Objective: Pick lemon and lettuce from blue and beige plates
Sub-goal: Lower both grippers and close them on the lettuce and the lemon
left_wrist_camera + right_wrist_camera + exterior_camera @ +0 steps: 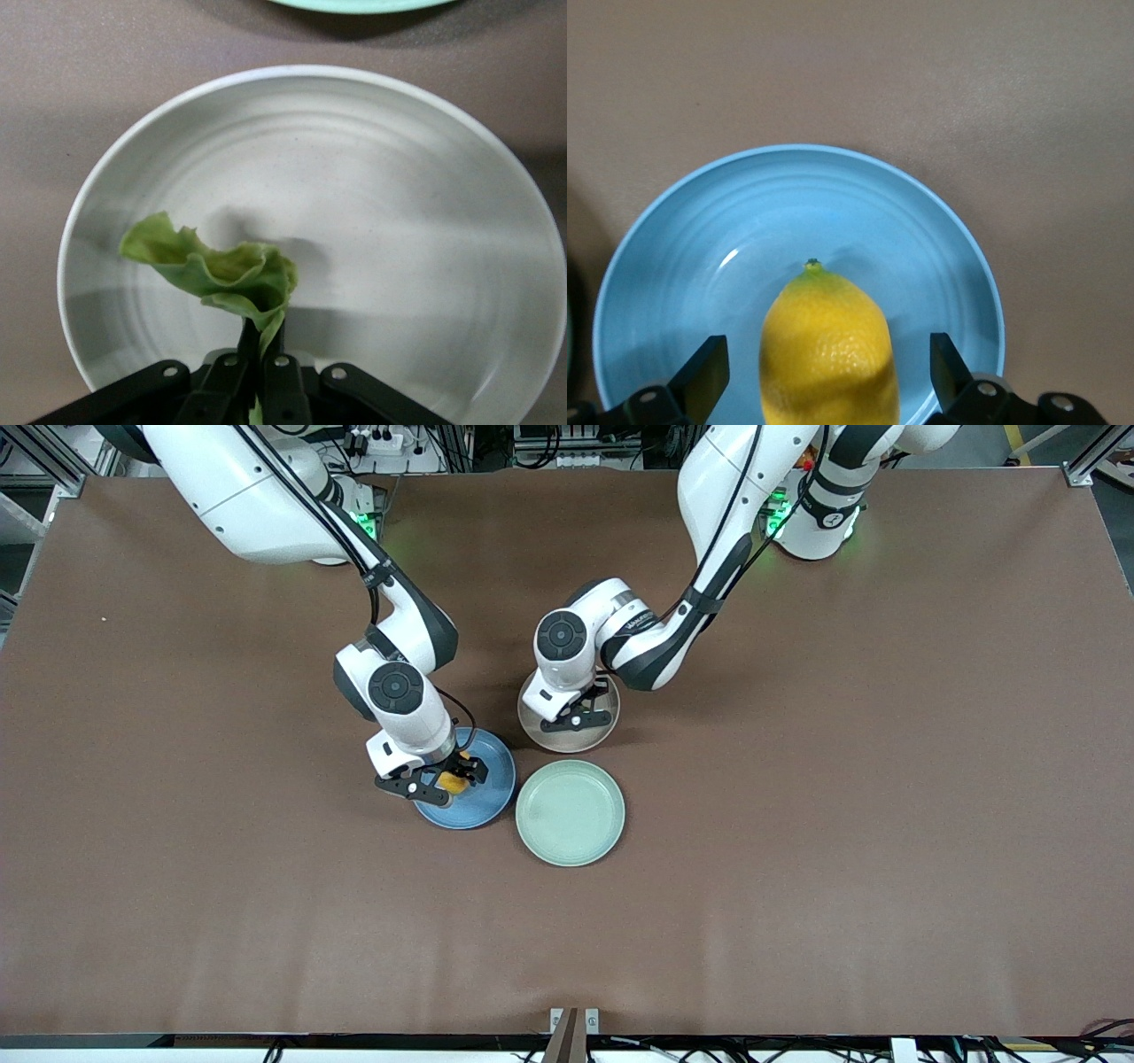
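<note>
The yellow lemon (828, 350) (453, 782) lies on the blue plate (673, 257) (492, 779). My right gripper (824, 367) (443, 779) is down over that plate, open, one finger on each side of the lemon with a gap to both. The green crinkled lettuce (221, 274) rests on the beige plate (399, 204) (611, 722). My left gripper (264, 350) (576, 713) is shut on the lettuce, pinching one end of the leaf between its fingertips low over the plate.
A pale mint-green plate (570, 812) (363, 4) sits nearer the front camera, beside the blue plate and close to the beige one. Brown table (842, 779) stretches out on all sides.
</note>
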You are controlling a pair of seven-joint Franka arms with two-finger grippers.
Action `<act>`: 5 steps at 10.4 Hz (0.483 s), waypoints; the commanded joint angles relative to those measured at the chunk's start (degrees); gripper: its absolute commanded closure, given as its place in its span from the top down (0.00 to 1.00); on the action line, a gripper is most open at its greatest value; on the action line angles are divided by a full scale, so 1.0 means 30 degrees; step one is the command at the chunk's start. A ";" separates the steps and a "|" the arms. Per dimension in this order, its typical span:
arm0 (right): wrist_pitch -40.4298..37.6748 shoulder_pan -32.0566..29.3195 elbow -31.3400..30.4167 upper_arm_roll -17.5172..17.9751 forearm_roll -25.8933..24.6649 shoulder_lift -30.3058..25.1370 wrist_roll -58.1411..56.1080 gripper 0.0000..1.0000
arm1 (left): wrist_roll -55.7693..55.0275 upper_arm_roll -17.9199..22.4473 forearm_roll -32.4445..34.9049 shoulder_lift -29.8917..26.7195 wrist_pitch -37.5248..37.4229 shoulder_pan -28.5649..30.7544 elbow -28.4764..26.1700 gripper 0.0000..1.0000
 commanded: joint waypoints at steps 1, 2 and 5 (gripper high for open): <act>0.0707 0.0024 0.0004 0.0125 -0.1832 0.0648 0.1850 1.00 | -0.0785 0.0150 0.0613 0.0085 0.0086 -0.0362 0.0207 0.00; 0.0798 0.0024 0.0032 0.0125 -0.2157 0.0882 0.2232 1.00 | -0.1018 0.0179 0.0613 0.0085 0.0086 -0.0479 0.0207 0.00; 0.0799 0.0112 0.0033 0.0125 -0.2277 0.1030 0.2323 0.97 | -0.1049 0.0179 0.0613 -0.0585 -0.0001 -0.0277 0.0323 0.00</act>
